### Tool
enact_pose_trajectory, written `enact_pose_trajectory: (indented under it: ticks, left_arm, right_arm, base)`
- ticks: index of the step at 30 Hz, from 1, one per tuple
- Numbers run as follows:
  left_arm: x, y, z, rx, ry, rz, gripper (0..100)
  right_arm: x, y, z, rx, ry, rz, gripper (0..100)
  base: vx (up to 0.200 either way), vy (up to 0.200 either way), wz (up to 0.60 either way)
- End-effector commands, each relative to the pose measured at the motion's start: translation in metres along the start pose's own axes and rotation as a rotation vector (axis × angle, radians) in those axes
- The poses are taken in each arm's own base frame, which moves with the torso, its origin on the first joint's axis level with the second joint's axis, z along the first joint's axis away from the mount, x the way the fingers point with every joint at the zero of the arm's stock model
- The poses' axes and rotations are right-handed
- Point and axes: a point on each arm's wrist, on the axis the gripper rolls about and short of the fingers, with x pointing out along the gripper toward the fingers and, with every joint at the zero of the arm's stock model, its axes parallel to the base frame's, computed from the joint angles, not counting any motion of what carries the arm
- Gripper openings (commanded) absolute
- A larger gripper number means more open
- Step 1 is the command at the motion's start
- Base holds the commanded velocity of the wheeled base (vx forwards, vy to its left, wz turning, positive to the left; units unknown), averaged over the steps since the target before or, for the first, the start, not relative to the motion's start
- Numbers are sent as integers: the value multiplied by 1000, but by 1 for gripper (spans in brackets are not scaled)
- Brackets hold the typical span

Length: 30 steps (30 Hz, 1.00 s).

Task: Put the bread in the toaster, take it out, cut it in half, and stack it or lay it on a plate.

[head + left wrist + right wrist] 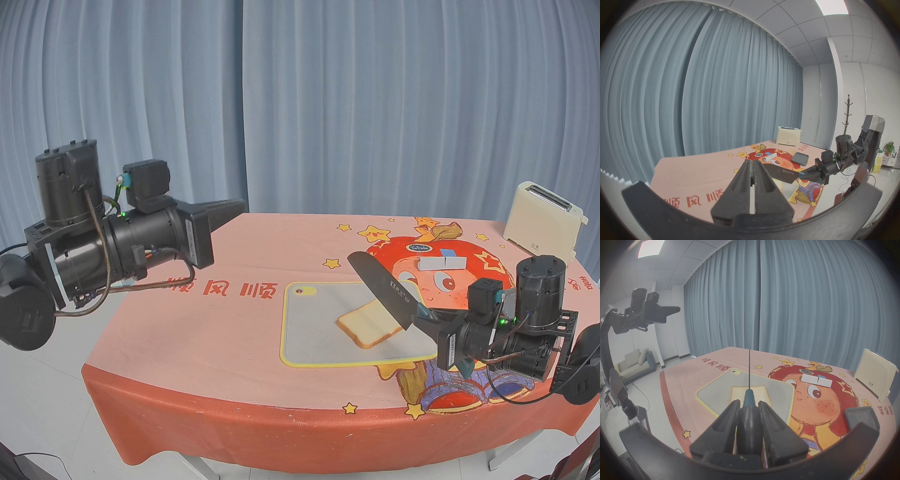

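Bread (pixel 370 325) lies on the cutting board (pixel 312 337), below the knife (pixel 384 289) clamped in the right fingers (pixel 723 427). Left fingers (pixel 740 184) closed, empty, well apart: unheld bread may slide, skewing the cut.

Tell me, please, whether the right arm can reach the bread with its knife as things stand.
Probably yes: the right gripper holds the knife over the bread on the cutting board, with nothing between, and the left gripper is off to the side.
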Motion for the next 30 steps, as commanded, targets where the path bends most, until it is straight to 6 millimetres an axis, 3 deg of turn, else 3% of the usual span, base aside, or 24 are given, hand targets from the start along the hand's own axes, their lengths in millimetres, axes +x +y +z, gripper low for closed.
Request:
enact_pose_trajectory:
  ticks: [1, 7, 11, 16, 24, 30]
  left_arm:
    - [36, -1, 5, 34, -6, -35, 0]
    - [76, -18, 1, 73, -2, -108, 0]
    - [84, -29, 5, 82, -3, -140, 0]
    - [92, -29, 3, 84, 61, -141, 0]
    - [112, -31, -1, 105, 63, -156, 0]
    - [134, -28, -19, 98, 101, -156, 0]
  right_arm:
    - [0, 4, -2, -7, 10, 13, 0]
    - [0, 5, -1, -9, 8, 20, 0]
    - [0, 5, -1, -9, 8, 18, 0]
    - [-2, 4, 2, -12, 59, 10, 0]
    - [-4, 1, 21, -22, 77, 2, 0]
    - [-4, 1, 16, -25, 97, 2, 0]
  base:
    - [0, 0, 0]
    - [0, 0, 0]
    - [0, 0, 0]
    - [0, 0, 0]
    - [0, 0, 0]
    - [0, 0, 0]
